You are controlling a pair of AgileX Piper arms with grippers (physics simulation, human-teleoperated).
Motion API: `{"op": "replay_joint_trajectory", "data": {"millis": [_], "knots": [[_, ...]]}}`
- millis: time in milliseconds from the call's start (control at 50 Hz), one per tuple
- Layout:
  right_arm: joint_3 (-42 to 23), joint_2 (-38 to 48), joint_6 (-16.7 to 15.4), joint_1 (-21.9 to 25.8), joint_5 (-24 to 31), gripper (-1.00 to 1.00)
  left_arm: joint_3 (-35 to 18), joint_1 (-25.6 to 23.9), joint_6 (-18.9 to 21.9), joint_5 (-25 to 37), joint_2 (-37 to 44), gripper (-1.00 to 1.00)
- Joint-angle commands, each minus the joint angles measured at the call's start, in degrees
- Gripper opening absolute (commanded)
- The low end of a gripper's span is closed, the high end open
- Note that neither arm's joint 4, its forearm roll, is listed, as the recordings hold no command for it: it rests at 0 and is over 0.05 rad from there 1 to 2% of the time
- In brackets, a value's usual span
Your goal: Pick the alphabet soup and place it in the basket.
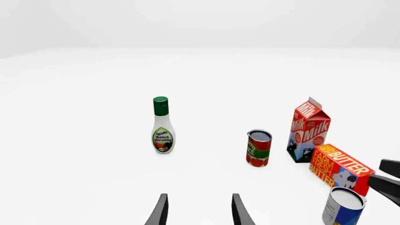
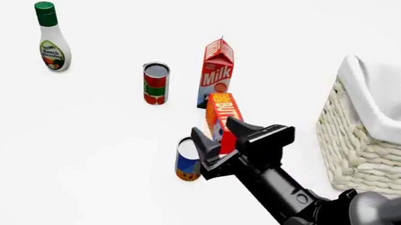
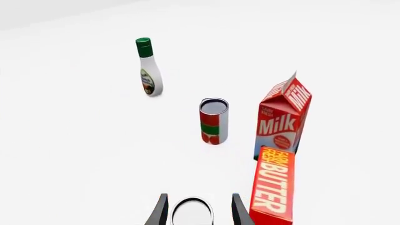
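Straddling the small blue-labelled alphabet soup can just in front of the orange butter box, my right pincer is released, nothing grasped. I judge it rigid, smooth, perhaps slippery: grip mid-label. Cream wicker basket sits well right of the box.

The two dark fingers of the right gripper stand on either side of the alphabet soup, whose silver-white top shows between them. Just beside it stands an orange-red butter box, with a red milk carton close behind it. Further out on the white table stand a red-and-green can and a green-capped dressing bottle.
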Motion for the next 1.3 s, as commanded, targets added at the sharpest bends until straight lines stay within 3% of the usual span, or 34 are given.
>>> {"op": "replay_joint_trajectory", "data": {"millis": [20,1300], "knots": [[-0.9,2.5,0.4,-0.2,-0.7,1.0,0.0,0.0,0.0,0.0,0.0,1.0],[-6.0,11.3,2.9,1.7,-1.1,1.0,0.0,0.0,0.0,0.0,0.0,1.0]]}}
